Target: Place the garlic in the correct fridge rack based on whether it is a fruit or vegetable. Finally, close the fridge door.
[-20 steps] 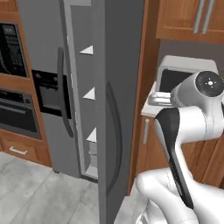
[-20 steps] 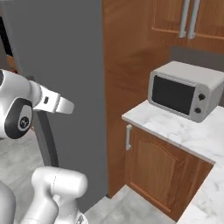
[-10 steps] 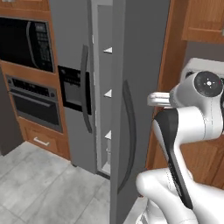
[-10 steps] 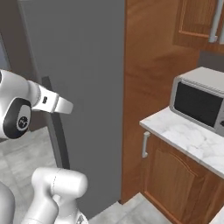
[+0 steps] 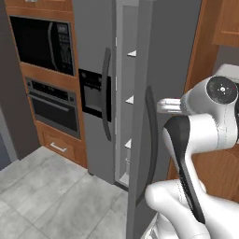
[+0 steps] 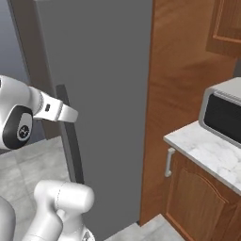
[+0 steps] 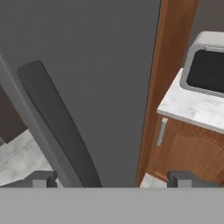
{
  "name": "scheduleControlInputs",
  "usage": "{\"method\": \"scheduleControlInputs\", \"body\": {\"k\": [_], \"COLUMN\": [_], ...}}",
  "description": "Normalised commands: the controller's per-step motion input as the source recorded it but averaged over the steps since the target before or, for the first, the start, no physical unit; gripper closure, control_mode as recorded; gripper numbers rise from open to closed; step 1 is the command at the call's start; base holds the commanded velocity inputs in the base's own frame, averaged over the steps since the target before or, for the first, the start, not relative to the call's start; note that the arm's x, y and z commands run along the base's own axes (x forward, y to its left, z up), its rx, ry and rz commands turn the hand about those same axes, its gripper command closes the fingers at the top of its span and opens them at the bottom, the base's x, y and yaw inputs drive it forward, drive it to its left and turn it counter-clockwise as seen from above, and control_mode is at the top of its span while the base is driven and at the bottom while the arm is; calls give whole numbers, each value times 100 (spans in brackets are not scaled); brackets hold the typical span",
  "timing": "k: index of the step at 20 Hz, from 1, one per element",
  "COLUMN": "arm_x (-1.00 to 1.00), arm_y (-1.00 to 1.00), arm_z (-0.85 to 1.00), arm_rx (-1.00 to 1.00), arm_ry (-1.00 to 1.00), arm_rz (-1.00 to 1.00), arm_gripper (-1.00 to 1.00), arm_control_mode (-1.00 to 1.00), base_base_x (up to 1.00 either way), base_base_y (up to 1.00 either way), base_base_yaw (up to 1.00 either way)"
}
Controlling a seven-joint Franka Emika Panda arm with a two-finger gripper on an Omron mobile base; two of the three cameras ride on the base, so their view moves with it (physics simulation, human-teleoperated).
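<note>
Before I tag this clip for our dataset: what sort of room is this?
A home kitchen, rendered. A tall plain grey fridge door stands ajar in front of white fridge shelves, a built-in black wall oven sits in wood cabinetry, and a grey countertop toaster oven rests on a white marble counter.

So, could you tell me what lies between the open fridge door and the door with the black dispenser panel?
In the left base view, an open gap lies between the fridge door and the dispenser door, showing the fridge interior with white shelf edges.
</note>
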Motion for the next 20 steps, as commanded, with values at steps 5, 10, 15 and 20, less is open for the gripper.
{"method": "scheduleControlInputs", "body": {"k": [5,10,15,20], "arm_x": [0,0,0,0], "arm_y": [0,0,0,0], "arm_z": [0,0,0,0], "arm_rx": [0,0,0,0], "arm_ry": [0,0,0,0], "arm_rz": [0,0,0,0], "arm_gripper": [-100,-100,-100,-100], "arm_control_mode": [100,100,100,100], "base_base_x": [49,92,72,91], "base_base_y": [-67,-44,-55,-38], "base_base_yaw": [11,16,19,18]}}
